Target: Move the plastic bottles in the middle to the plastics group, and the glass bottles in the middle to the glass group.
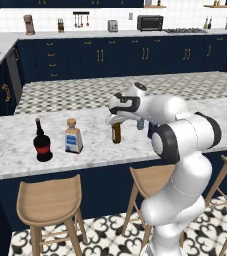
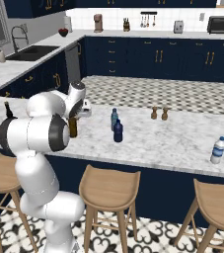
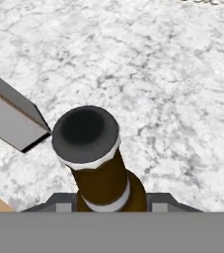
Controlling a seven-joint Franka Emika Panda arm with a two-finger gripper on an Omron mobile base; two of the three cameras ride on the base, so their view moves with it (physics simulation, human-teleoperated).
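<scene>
The amber-brown glass bottle point(image 1: 116, 133) stands upright over the marble counter point(image 1: 15, 150), and my gripper point(image 1: 116, 120) is shut on its neck from above. In the hand view its dark mouth point(image 3: 86, 129) rises between my fingertips point(image 3: 58, 203). Whether its base touches the counter I cannot tell. To its left stands the glass group: a black round-bellied bottle point(image 1: 42, 145) and a square clear bottle point(image 1: 73, 137). The plastic bottles, stubby navy point(image 2: 118, 131) and slim light blue point(image 2: 114, 118), stand right of my gripper point(image 2: 77, 117). A pale plastics-group bottle point(image 2: 217, 150) stands far right.
Wooden stools point(image 1: 49, 202) point(image 2: 108, 190) line the counter's near side. Two small brown shakers point(image 2: 154, 113) point(image 2: 165, 113) stand on the counter beyond the plastic bottles. My own arm hides part of the navy bottle in the left base view.
</scene>
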